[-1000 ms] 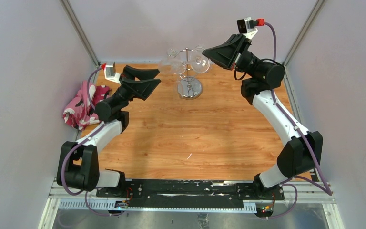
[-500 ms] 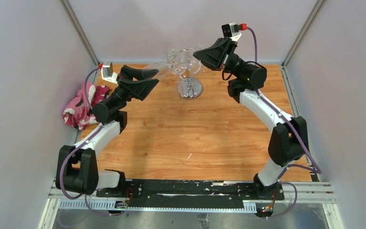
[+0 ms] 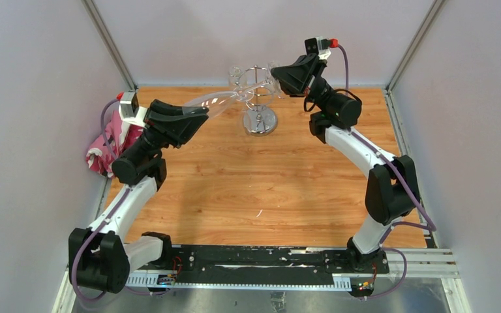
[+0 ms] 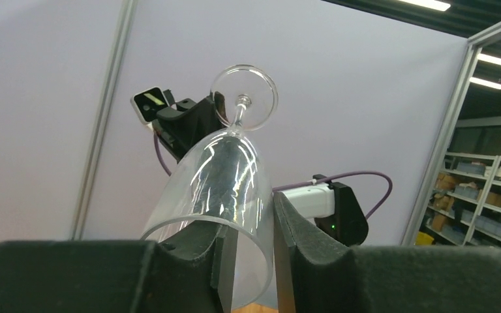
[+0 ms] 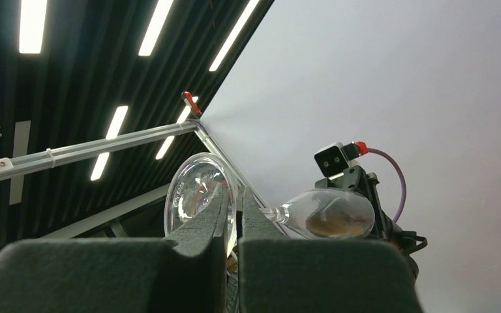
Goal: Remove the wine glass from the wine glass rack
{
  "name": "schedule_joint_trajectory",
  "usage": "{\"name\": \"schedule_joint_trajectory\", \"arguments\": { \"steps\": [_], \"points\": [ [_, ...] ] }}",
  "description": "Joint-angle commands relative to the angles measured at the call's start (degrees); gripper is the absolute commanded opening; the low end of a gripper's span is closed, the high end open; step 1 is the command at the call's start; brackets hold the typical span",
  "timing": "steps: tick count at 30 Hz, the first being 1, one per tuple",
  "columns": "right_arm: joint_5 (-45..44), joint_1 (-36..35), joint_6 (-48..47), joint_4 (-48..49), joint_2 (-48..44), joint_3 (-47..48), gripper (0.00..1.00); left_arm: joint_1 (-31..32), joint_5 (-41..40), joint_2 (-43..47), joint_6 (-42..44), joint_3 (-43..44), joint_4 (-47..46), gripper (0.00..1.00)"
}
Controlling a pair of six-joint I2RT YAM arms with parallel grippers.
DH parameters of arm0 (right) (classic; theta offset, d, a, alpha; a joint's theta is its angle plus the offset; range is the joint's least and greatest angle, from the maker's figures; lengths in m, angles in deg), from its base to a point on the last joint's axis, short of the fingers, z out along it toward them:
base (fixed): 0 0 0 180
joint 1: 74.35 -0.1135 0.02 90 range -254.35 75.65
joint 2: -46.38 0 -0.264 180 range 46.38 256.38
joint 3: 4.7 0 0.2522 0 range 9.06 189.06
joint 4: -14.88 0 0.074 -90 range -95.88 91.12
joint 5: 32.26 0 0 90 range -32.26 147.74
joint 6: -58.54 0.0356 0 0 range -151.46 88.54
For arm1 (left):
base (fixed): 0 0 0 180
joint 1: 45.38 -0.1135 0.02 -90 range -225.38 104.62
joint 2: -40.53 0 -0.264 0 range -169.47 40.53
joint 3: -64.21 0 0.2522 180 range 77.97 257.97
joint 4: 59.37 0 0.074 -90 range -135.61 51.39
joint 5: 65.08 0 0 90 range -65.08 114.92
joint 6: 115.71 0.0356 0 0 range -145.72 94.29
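The clear wine glass (image 3: 225, 99) lies nearly level in the air between my two grippers, left of the chrome wine glass rack (image 3: 259, 122). My left gripper (image 3: 199, 111) is shut on the bowl's wall. In the left wrist view one finger sits inside the bowl (image 4: 225, 176) and the other outside, at the gripper (image 4: 253, 241). My right gripper (image 3: 277, 70) is shut on the rim of the glass's round foot (image 5: 196, 195), seen at the gripper (image 5: 233, 222). The stem and bowl (image 5: 329, 215) run away from it toward the left arm.
A pink patterned cloth (image 3: 109, 143) lies at the table's left edge beside the left arm. More clear glass (image 3: 264, 91) shows around the rack's upper ring. White walls close in the wooden table (image 3: 248, 182) on three sides.
My left gripper closed on the bowl and drew back to the left. The right gripper stayed shut on the foot, and the glass still stretches out from the rack's top.
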Motion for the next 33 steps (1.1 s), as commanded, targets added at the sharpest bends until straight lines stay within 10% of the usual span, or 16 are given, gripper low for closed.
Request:
{"name": "schedule_joint_trajectory", "arguments": {
  "steps": [1, 10, 20, 33],
  "points": [
    [6.6, -2.4, -2.5, 1.2, 1.3, -1.3, 0.00, 0.7, 1.2, -0.1, -1.0, -0.2, -3.0, 0.19],
    [7.3, -2.5, -3.3, 1.4, 1.4, -2.0, 0.11, 0.7, -1.4, 1.6, -0.7, -1.5, 0.6, 0.00],
    [6.1, -2.1, -3.8, 1.6, 0.8, -3.1, 0.67, 0.7, -11.9, 21.5, 24.9, 2.7, 47.4, 0.00],
    [4.9, 3.3, -4.4, 1.5, -1.6, -10.3, 0.79, 0.7, -35.9, 18.8, 47.4, 29.6, 103.9, 0.00]
  ]
}}
